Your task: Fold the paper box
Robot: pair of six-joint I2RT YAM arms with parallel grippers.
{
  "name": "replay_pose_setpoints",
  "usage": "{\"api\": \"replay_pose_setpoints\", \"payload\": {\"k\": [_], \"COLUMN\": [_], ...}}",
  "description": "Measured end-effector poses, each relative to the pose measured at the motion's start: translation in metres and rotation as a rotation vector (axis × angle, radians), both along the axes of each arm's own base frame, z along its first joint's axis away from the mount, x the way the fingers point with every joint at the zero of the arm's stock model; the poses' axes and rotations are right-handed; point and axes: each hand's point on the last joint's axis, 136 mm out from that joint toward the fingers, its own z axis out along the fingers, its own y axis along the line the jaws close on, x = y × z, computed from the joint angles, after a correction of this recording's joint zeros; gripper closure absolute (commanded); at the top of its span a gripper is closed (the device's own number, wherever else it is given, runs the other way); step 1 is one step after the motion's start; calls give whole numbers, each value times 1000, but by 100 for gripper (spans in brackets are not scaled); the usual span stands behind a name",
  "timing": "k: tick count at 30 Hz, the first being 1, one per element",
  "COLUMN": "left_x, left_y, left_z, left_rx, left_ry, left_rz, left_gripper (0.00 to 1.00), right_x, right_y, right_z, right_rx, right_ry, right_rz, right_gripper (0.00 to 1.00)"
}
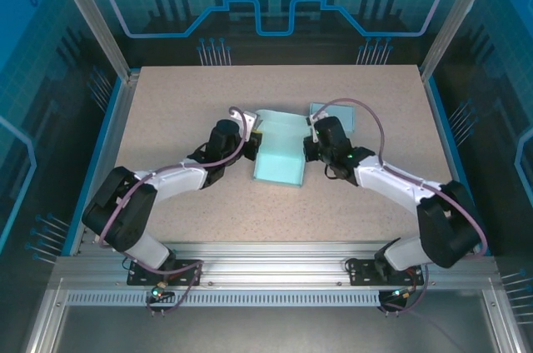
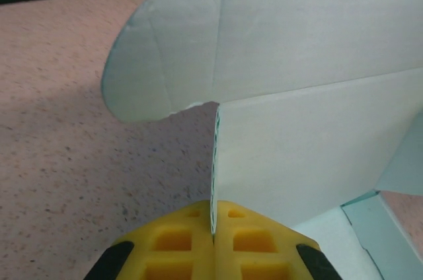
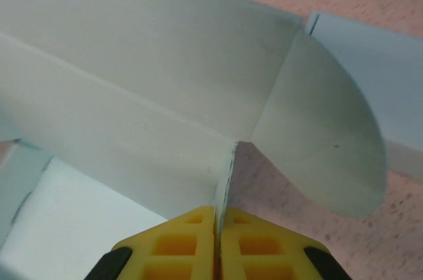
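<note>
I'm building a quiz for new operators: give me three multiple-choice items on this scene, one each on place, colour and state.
1. Where is the paper box?
A) between the left tool and the right tool
B) far left corner
C) on the metal frame
2. What colour are the left tool's pads?
A) red
B) yellow
C) white
3. How is the right tool?
A) wide open
B) shut on nothing
C) shut on a box wall
Answers: 1 A, the top view shows one tool at each side; 2 B, yellow in the wrist view; 3 C, its pads pinch the wall's edge.
</note>
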Motion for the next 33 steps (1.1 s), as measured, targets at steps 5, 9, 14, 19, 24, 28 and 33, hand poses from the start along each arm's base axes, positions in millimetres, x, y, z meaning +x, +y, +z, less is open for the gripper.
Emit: {"api": "replay_pose_setpoints", "payload": {"k": [5, 9, 14, 19, 24, 28, 33], "left_x": [12, 24, 31, 32, 26, 18, 16], "left_y": [5, 13, 18, 20, 16, 14, 13], "left_z": [0, -15, -26, -22, -23, -31, -31], "left_rx": [-18, -19, 0, 0, -11, -30, -82], "left_ry": [-55, -72, -93, -116, -116, -99, -91], "left_rz": [133, 229, 297, 327, 335, 340, 354], "left_gripper": [100, 100, 100, 100, 100, 100, 99], "right_x": [37, 58, 66, 64, 56, 49, 46], "right_y": [7, 18, 29, 34, 30, 31, 32], "right_z": [-3, -7, -12, -12, -18, -19, -20], "right_rx": [-57, -74, -72, -38, 7, 33, 47], "right_ry": [-46, -66, -75, -81, -94, -114, -135], "right_rz": [-81, -105, -112, -124, -147, -154, -166], "right_gripper": [90, 88, 85, 85, 86, 86, 86]}}
